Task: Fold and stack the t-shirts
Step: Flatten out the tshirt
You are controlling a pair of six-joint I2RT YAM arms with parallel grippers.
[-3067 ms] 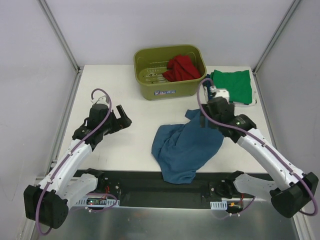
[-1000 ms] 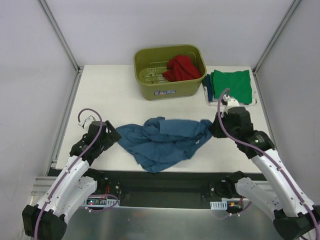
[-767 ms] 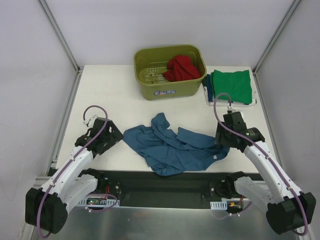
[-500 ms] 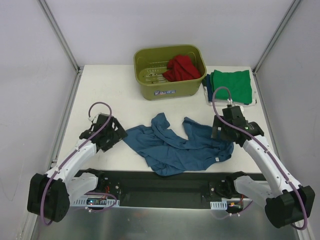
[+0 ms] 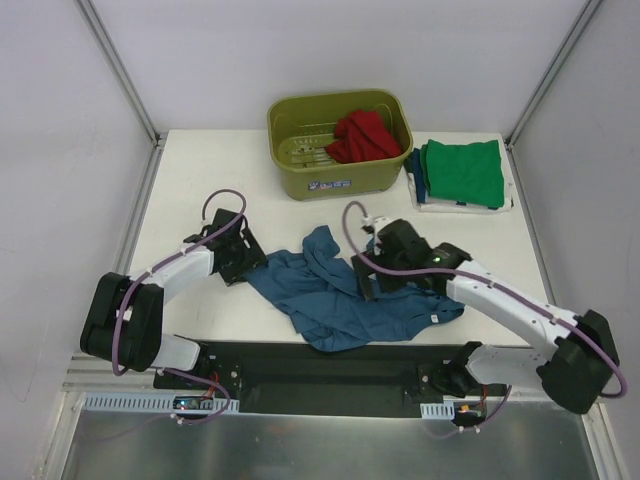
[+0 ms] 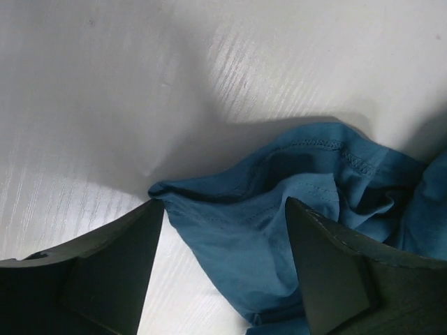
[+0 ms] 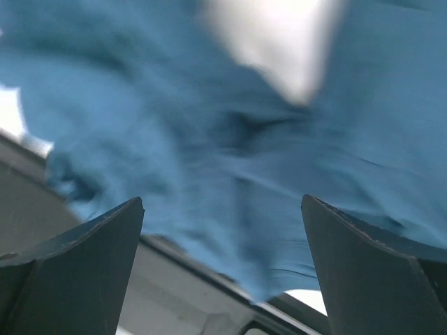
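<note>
While the white table [image 5: 200, 170] bears a crumpled teal shirt [image 5: 330, 295] at its near middle, an olive tub [image 5: 300, 178] stands at the far edge. A folded green shirt [image 5: 462, 170] lies right of the tub, and a red shirt [image 5: 362, 135] lies inside it. The left gripper [image 6: 222, 209] has its jaws apart around the teal shirt's left edge, gripping nothing. The right gripper [image 7: 222, 202] hovers over the teal shirt, jaws wide and empty.
</note>
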